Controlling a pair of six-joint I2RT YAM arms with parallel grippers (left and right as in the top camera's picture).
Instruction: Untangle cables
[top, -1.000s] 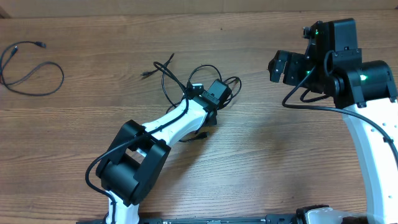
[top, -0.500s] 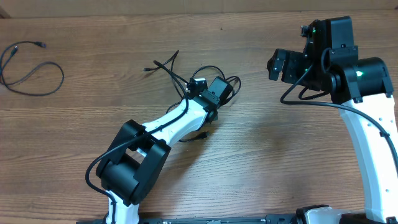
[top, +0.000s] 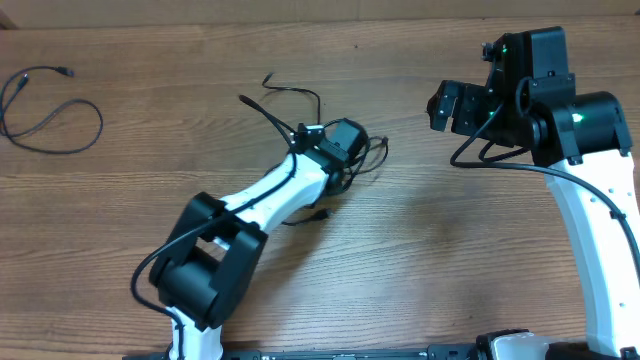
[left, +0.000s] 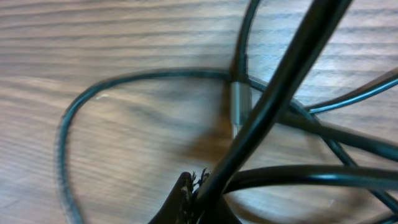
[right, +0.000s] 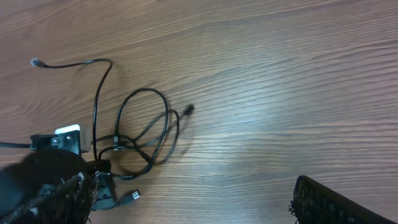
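The left tool (left: 196, 202) pinches one knotted bundle of cables (right: 140, 134) on the tabletop (top: 450, 250). One loose cable (top: 101, 124) lies well apart, far left. The right tool (top: 447, 106), spread, hovers clear of both.

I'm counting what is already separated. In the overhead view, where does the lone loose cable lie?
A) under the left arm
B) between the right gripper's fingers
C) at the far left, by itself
C: the lone cable lies looped at the far left, well apart from the tangled bundle.
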